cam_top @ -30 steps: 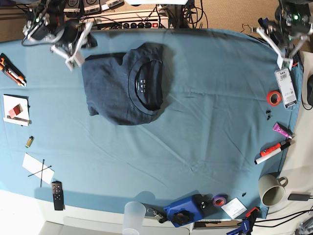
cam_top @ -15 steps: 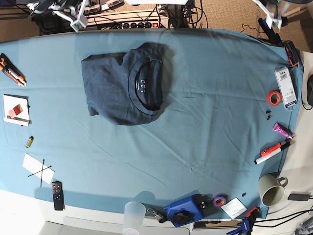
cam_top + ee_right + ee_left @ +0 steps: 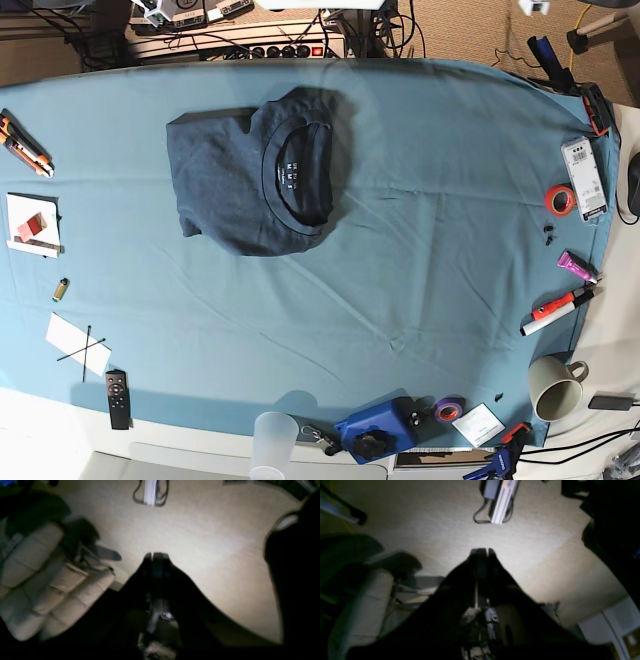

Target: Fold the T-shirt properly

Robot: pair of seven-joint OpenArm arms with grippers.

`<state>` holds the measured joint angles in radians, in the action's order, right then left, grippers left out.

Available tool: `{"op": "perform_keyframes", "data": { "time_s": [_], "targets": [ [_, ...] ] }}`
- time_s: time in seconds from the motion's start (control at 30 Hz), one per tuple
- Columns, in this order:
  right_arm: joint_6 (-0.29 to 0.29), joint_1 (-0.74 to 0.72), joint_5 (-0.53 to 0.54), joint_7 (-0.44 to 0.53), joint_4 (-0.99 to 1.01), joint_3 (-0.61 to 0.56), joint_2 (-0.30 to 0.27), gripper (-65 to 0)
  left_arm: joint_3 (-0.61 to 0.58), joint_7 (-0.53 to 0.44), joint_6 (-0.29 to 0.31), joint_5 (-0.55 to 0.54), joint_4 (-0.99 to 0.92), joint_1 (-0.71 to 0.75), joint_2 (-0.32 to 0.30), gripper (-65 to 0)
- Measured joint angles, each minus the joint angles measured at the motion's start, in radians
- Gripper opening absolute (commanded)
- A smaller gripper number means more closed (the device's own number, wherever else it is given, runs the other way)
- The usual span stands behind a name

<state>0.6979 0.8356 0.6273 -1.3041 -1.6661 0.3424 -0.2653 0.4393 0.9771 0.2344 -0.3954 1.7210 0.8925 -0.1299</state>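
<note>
The folded T-shirt (image 3: 225,180) is lying on the table (image 3: 430,300), apart from both arms' fingers, its collar facing the left fingers' side and its long axis running roughly crosswise. Both left fingers (image 3: 482,552) and right fingers (image 3: 157,556) are staying clenched, their dark bodies blurring; the sleeves are hiding.

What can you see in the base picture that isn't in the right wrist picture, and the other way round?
Only the base view shows the folded dark T-shirt with its round collar, the teal cloth, the mug and the black remote.

Only the right wrist view shows beige padded fabric, low on its left side.

Both show a bit of the right gripper: big and dark close up in the wrist view, tiny at the base view's top edge.
</note>
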Motion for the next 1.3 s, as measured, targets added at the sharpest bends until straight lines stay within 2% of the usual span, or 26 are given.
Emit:
{"op": "perform_keyframes", "data": {
  "time_s": [0.1, 0.23, 0.33, 0.47, 0.53, 0.73, 0.93, 1.03, 1.13, 1.27, 1.3],
  "targets": [
    [0.000, -0.069, -0.008, 0.001, 0.143, -0.002, 0.000, -65.0, -0.050, -0.044, 0.000, 0.078, -0.130, -0.061, 0.003, -65.0],
    [0.000, -0.158, -0.034, 0.005, 0.327, -0.003, 0.001, -65.0, -0.113, -0.095, -0.035, 0.138, -0.319, -0.148, 0.002, -65.0],
    [-0.003, -0.217, -0.058, 0.059, 0.439, -0.002, -0.002, -65.0, -0.150, -0.171, -0.034, 0.163, -0.453, -0.223, 0.003, -65.0],
    [-0.005, -0.278, -0.158, 0.148, 0.548, -0.054, -0.005, -65.0, -0.163, -0.280, -0.024, 0.205, -0.630, -0.306, 0.002, -65.0],
    [-0.004, -0.302, -0.215, 0.218, 0.596, -0.119, -0.012, -65.0, -0.163, -0.338, -0.027, 0.224, -0.713, -0.342, 0.002, -65.0],
    [-0.010, -0.397, -0.451, 0.516, 0.738, -0.351, -0.042, -65.0, -0.163, -0.602, -0.027, 0.301, -0.930, -0.445, 0.001, -65.0],
    [-0.014, -0.483, -0.521, 0.704, 0.907, -0.510, -0.023, -65.0, -0.163, -0.827, -0.066, 0.338, -1.129, -0.494, -0.001, -65.0],
    [-0.107, -0.522, -0.529, 0.805, 0.974, -0.536, -0.013, -65.0, -0.163, -0.899, -0.061, 0.339, -1.199, -0.525, -0.002, -65.0],
    [-0.213, -0.547, -0.597, 0.935, 1.035, -0.538, 0.009, -65.0, -0.163, -0.943, -0.061, 0.339, -1.241, -0.548, -0.006, -65.0],
    [-0.327, -0.549, -0.632, 1.083, 1.101, -0.539, 0.049, -65.0, -0.163, -0.945, -0.061, 0.339, -1.255, -0.572, -0.015, -65.0],
    [-0.335, -0.548, -0.661, 1.109, 1.111, -0.539, 0.056, -65.0, -0.163, -0.945, -0.061, 0.339, -1.254, -0.576, -0.017, -65.0]
  ]
}}
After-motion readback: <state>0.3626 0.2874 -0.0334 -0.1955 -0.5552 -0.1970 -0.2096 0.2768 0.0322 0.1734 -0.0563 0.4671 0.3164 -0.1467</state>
